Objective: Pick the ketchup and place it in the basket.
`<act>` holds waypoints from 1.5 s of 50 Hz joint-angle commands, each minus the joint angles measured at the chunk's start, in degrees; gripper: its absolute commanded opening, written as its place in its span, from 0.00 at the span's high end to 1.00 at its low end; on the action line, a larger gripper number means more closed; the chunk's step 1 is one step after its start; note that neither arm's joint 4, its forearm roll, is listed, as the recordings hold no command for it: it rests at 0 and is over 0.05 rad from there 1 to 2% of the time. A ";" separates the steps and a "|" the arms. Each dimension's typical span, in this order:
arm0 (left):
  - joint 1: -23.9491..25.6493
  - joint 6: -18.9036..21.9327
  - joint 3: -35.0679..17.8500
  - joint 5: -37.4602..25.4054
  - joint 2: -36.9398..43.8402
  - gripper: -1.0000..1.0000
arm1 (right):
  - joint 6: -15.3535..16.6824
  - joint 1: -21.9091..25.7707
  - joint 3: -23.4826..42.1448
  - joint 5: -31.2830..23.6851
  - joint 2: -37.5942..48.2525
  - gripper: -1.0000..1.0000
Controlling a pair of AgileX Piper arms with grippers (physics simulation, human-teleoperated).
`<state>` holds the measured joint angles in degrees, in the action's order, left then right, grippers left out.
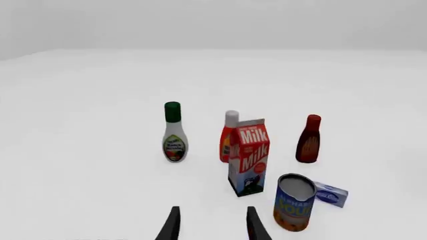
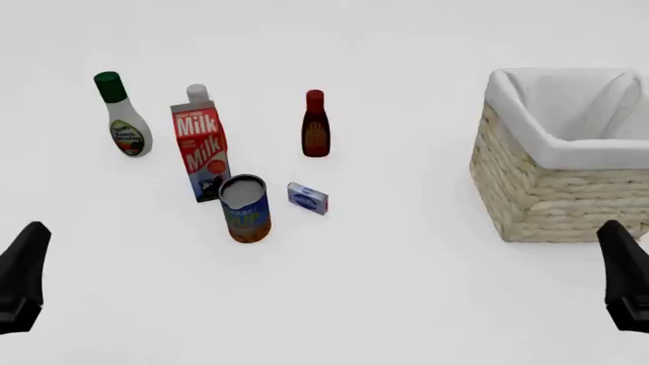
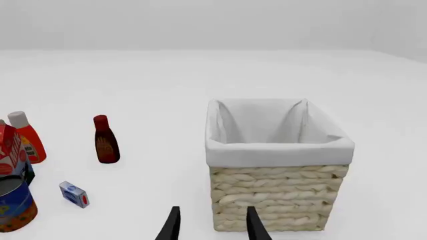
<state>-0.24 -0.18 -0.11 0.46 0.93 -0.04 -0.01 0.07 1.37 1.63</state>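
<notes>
While both my jaws hang spread and empty near the desk's (image 2: 406, 289) front, the ketchup (image 2: 197, 94) stands far left behind the milk (image 2: 201, 152). Reaching in, I could topple that carton. My front view shows only its cap; the left wrist reveals its red body, well apart from the basket (image 2: 568, 190).

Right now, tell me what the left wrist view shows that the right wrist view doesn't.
Only the left wrist view shows the green-capped dressing bottle and the left end effector, open. Only the right wrist view shows the basket and the right end effector, open. Both show the ketchup, partly hidden behind the milk carton, plus the dark sauce bottle, soup can and small blue box.
</notes>
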 commanded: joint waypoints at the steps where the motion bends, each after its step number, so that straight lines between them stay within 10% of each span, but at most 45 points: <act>1: -0.92 -0.48 -1.81 3.73 4.54 0.00 | -0.23 -0.12 0.14 -1.26 -1.37 0.00; 19: -2.53 1.27 -15.95 12.62 30.35 0.00 | -0.06 -0.17 0.04 -1.10 -1.44 0.00; 75: 1.07 1.89 -75.16 -17.03 79.53 0.00 | 2.52 0.81 -0.04 0.23 0.83 0.00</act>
<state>1.45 -0.16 -65.47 -12.28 72.24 2.28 0.68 0.05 0.97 1.58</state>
